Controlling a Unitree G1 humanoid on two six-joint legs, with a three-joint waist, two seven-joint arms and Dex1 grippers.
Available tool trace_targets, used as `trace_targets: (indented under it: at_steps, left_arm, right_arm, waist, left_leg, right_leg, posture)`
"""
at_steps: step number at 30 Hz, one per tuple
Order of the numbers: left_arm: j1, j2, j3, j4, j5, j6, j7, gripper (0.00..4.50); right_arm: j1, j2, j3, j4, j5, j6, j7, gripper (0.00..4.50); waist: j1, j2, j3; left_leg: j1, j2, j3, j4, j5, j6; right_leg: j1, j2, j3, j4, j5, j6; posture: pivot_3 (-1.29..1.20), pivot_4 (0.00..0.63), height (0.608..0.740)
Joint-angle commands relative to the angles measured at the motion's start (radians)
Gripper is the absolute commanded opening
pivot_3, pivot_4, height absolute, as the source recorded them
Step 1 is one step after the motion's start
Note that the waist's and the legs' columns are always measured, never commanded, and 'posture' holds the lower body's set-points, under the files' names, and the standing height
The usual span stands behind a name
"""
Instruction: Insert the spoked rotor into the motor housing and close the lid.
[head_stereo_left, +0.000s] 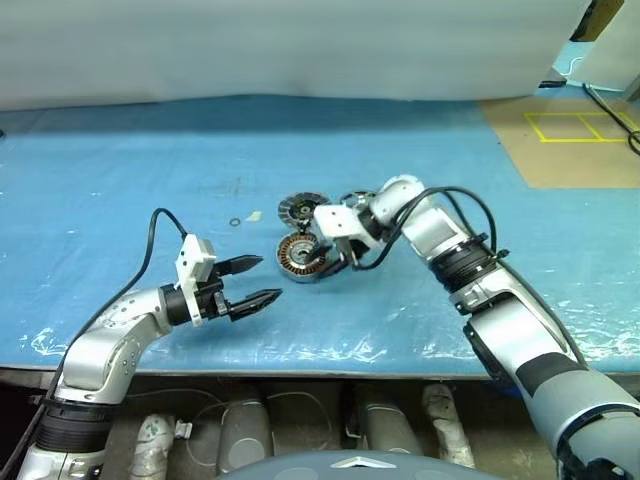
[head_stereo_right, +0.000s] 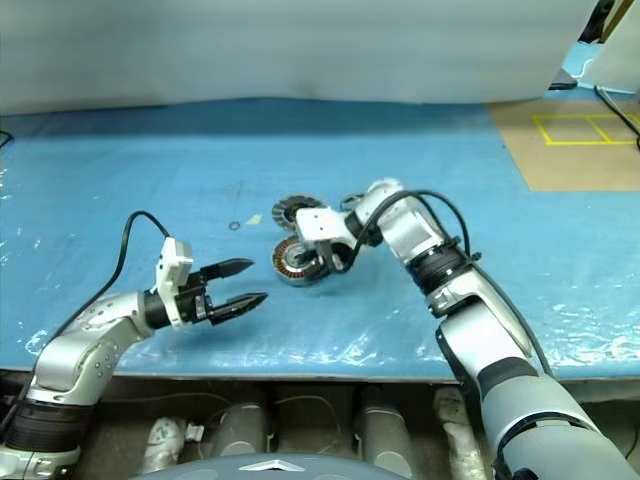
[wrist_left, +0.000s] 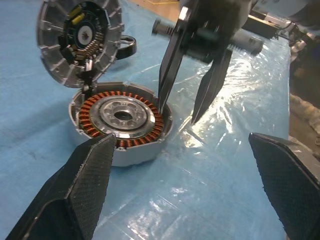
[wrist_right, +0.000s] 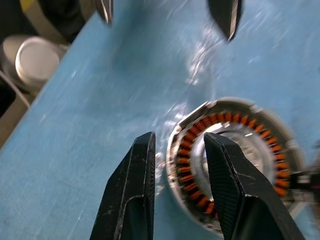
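Observation:
The motor housing, a silver ring of copper windings, lies flat on the blue table cover. Just behind it the lid stands tilted on edge, ribbed rim and dark centre facing the housing. The spoked rotor, small with a dark ring, peeks out to the right of the lid, partly hidden by my right wrist. My right gripper points down over the housing's right rim, fingers a little apart, one tip over the windings and one outside, nothing between them. My left gripper hovers wide open, level, left of the housing.
A small dark ring and a pale scrap lie left of the lid. Brown board with yellow tape covers the far right corner. The table's front edge runs close below both arms.

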Motion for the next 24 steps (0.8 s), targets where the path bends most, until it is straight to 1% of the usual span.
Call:
trace_targets:
  at_steps: [1, 5, 8, 10, 12, 14, 16, 18, 20, 21, 23, 24]
  left_arm:
    - [-0.022, -0.007, 0.009, 0.023, 0.016, -0.051, -0.009, 4.50]
    - [-0.057, -0.015, 0.020, 0.077, 0.024, -0.079, -0.011, 4.50]
    - [-0.090, -0.018, 0.041, 0.132, 0.030, -0.108, -0.007, 4.50]
    - [-0.114, -0.025, 0.065, 0.185, 0.037, -0.132, 0.013, 4.50]
    - [-0.140, -0.038, 0.089, 0.242, 0.054, -0.168, 0.044, 4.50]
    - [-0.165, -0.055, 0.099, 0.300, 0.085, -0.209, 0.081, 4.50]
    - [-0.197, -0.084, 0.114, 0.369, 0.112, -0.247, 0.137, 4.50]
    - [-0.234, -0.110, 0.122, 0.453, 0.157, -0.309, 0.193, 4.50]
    - [-0.274, -0.132, 0.127, 0.544, 0.181, -0.353, 0.219, 4.50]
    - [-0.298, -0.139, 0.120, 0.595, 0.204, -0.381, 0.232, 4.50]
    - [-0.345, -0.150, 0.108, 0.685, 0.225, -0.413, 0.221, 4.50]
    - [-0.372, -0.153, 0.102, 0.732, 0.238, -0.425, 0.218, 4.50]
  right_arm:
    - [0.025, -0.054, -0.087, -0.168, 0.109, 0.152, 0.014, 1.59]
    - [0.112, -0.095, -0.175, -0.298, 0.195, 0.328, -0.079, 1.59]
    - [0.227, -0.090, -0.275, -0.358, 0.223, 0.385, -0.238, 1.59]
    - [0.340, -0.011, -0.392, -0.409, 0.239, 0.394, -0.447, 1.59]
    - [0.447, 0.061, -0.468, -0.473, 0.243, 0.379, -0.608, 1.59]
    - [0.528, 0.134, -0.499, -0.551, 0.248, 0.389, -0.727, 1.59]
    - [0.594, 0.185, -0.479, -0.629, 0.246, 0.398, -0.805, 1.59]
    - [0.633, 0.219, -0.439, -0.670, 0.238, 0.410, -0.858, 1.59]
    - [0.656, 0.216, -0.390, -0.691, 0.241, 0.423, -0.859, 1.59]
    - [0.657, 0.213, -0.391, -0.705, 0.282, 0.449, -0.841, 1.59]
    - [0.643, 0.188, -0.401, -0.719, 0.371, 0.504, -0.783, 1.59]
    - [0.632, 0.163, -0.392, -0.714, 0.391, 0.511, -0.752, 1.59]
  waist:
    - [0.001, 0.000, 0.000]
    - [0.007, 0.000, 0.000]
    - [0.017, 0.000, 0.000]
    - [0.019, -0.001, 0.000]
    - [0.021, -0.001, 0.000]
    - [0.021, -0.001, 0.000]
    - [0.019, -0.001, 0.000]
    - [0.018, -0.001, 0.000]
    - [0.019, -0.001, -0.001]
    - [0.020, -0.001, -0.001]
    - [0.022, -0.001, -0.001]
    - [0.024, -0.001, -0.001]
  left_leg:
    - [0.000, 0.000, 0.000, -0.001, 0.000, 0.000]
    - [0.000, 0.000, 0.000, -0.002, 0.000, 0.000]
    - [0.000, 0.000, 0.000, -0.002, 0.000, 0.000]
    - [0.000, 0.000, 0.000, -0.002, 0.000, 0.000]
    - [0.001, 0.000, 0.000, -0.004, 0.000, 0.000]
    - [0.001, 0.000, 0.000, -0.005, 0.000, -0.001]
    - [0.000, -0.001, 0.000, -0.007, 0.001, -0.001]
    - [0.000, -0.001, 0.000, -0.007, 0.001, -0.001]
    - [0.001, -0.001, 0.000, -0.008, 0.001, -0.001]
    - [0.001, -0.001, 0.000, -0.008, 0.001, -0.001]
    - [0.002, -0.001, 0.000, -0.008, 0.000, -0.001]
    - [0.002, -0.002, 0.000, -0.008, 0.000, -0.001]
  right_leg:
    - [0.000, 0.000, 0.000, -0.001, 0.000, 0.000]
    - [0.000, 0.001, 0.000, -0.003, 0.000, 0.000]
    - [0.001, 0.001, 0.000, -0.003, 0.000, 0.000]
    - [0.000, 0.002, 0.001, -0.003, 0.000, 0.000]
    - [0.001, 0.002, 0.001, -0.004, 0.000, 0.001]
    - [0.000, 0.002, 0.001, -0.005, 0.000, 0.001]
    - [0.000, 0.002, 0.001, -0.008, 0.001, 0.003]
    - [0.001, 0.002, 0.001, -0.010, 0.002, 0.004]
    - [0.001, 0.002, 0.001, -0.010, 0.001, 0.006]
    - [0.002, 0.002, 0.001, -0.011, -0.001, 0.010]
    - [0.003, 0.002, 0.001, -0.011, -0.001, 0.011]
    - [0.003, 0.001, 0.001, -0.011, -0.001, 0.011]
  posture:
    - [0.00, 0.150, 0.740]
    - [0.00, 0.150, 0.740]
    - [0.00, 0.150, 0.740]
    - [0.00, 0.150, 0.740]
    - [0.00, 0.150, 0.740]
    - [0.00, 0.150, 0.740]
    - [0.00, 0.150, 0.740]
    - [0.00, 0.150, 0.740]
    - [0.00, 0.150, 0.740]
    - [0.00, 0.150, 0.740]
    - [0.00, 0.150, 0.740]
    - [0.00, 0.150, 0.740]
